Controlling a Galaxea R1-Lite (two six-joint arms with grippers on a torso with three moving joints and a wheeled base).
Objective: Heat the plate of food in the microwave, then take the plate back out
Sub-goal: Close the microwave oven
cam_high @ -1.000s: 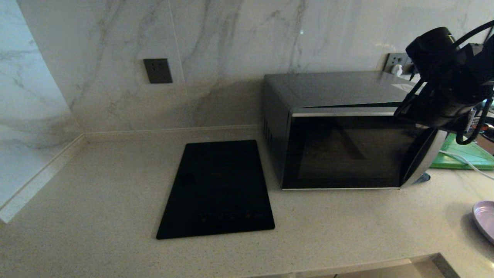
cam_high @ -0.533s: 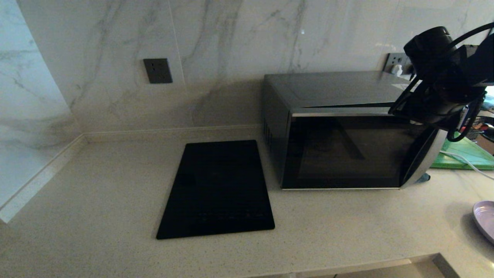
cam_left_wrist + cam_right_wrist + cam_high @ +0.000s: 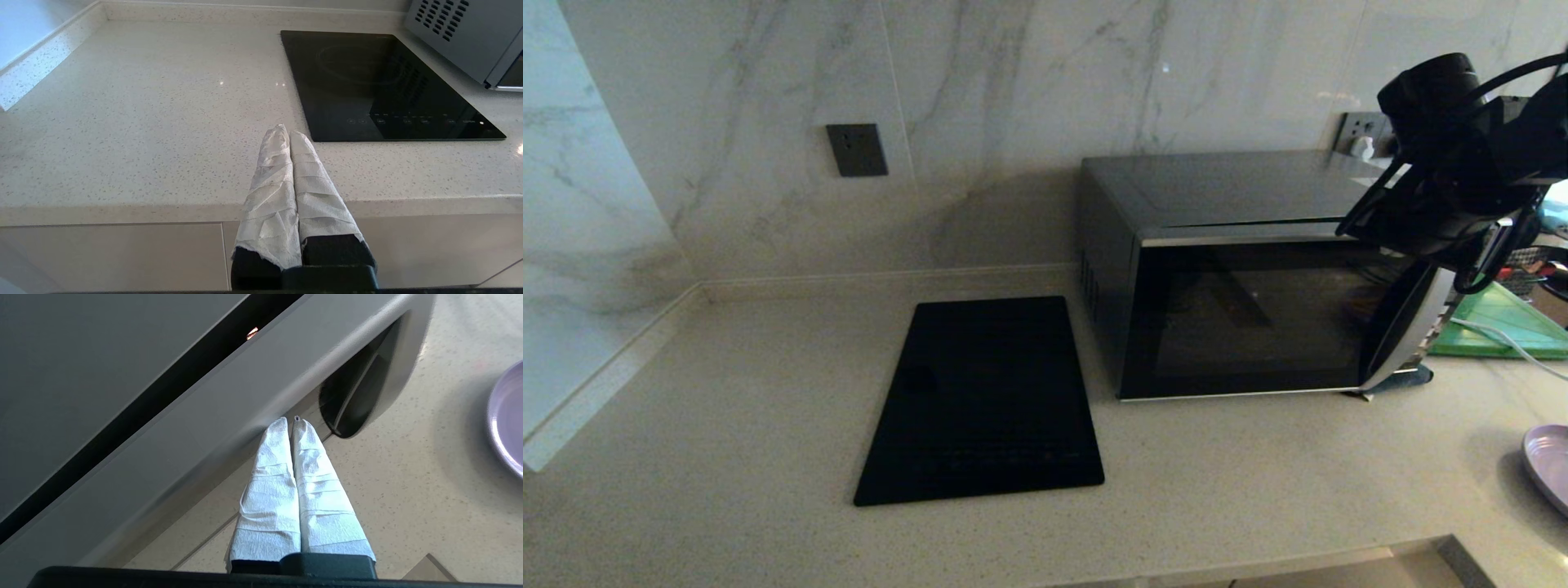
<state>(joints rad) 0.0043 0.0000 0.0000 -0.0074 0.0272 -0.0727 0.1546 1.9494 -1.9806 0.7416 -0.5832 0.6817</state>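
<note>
Head view: the microwave [image 3: 1241, 278] stands on the pale speckled counter [image 3: 727, 392] against the marble wall, its dark glass door swung slightly out at the handle side, so that a thin gap runs along its top edge. The right arm [image 3: 1462, 163] reaches in from above at the door's upper right corner and hides its own gripper here. A flat black cooktop [image 3: 984, 400] lies just left of the microwave, a dark wall socket [image 3: 857, 149] sits above it, and a green board [image 3: 1503, 322] shows behind the arm. The plate [image 3: 1550, 465] is only a lilac sliver at the frame's right edge, on the counter and well apart from the microwave; its contents are out of view.

Right wrist view: the right gripper [image 3: 291, 421], its cloth-wrapped fingers [image 3: 278, 473] pressed together with nothing between them, has its tips against the door's silver edge beside the curved handle [image 3: 367, 388]. The dark gap of the door opening [image 3: 163, 392], with a small orange glint inside, is plain only here. The plate's rim appears on the counter beside the door.

Left wrist view: the left gripper [image 3: 289, 132] hangs before the counter's front edge, off to the left of the cooktop, fingers likewise wrapped and pressed together, empty. The microwave's vented side panel [image 3: 453, 32] shows in this view too.
</note>
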